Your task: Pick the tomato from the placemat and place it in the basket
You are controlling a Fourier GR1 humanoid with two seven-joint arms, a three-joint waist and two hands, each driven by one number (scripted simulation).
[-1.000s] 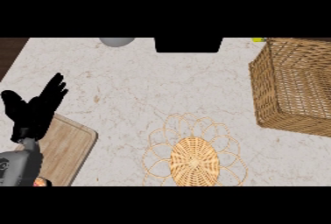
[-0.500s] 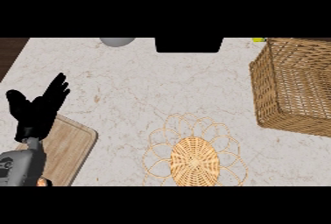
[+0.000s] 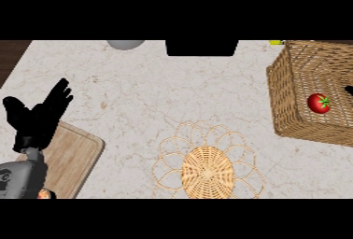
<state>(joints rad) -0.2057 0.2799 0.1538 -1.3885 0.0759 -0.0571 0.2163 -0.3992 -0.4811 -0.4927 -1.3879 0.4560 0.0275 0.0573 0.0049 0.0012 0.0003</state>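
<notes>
The left hand (image 3: 38, 116) rests near the left edge of the head view, fingers straight and spread upward, thumb apart, holding nothing; its grey forearm comes up from the lower left corner over a wooden cutting board (image 3: 69, 158). Of the right hand only a small dark tip (image 3: 349, 90) shows at the right edge, above the basket — whether its fingers are spread or curled I cannot tell.

The tomato (image 3: 318, 103) is inside the wicker basket (image 3: 286, 100), red with a green stalk on its right side, near that dark tip; whether it lies on the basket's floor or hangs in the air cannot be told. By appearance it should be light, smooth, somewhat slippery and easily bruised (a round thing that rolls) — best cupped round its widest part, clear of the stalk.

The woven placemat (image 3: 207, 163) lies bare on the pale marble counter (image 3: 165, 93), well apart from the basket. A grey bowl (image 3: 125, 44) and a black block (image 3: 201, 47) sit at the far edge.
</notes>
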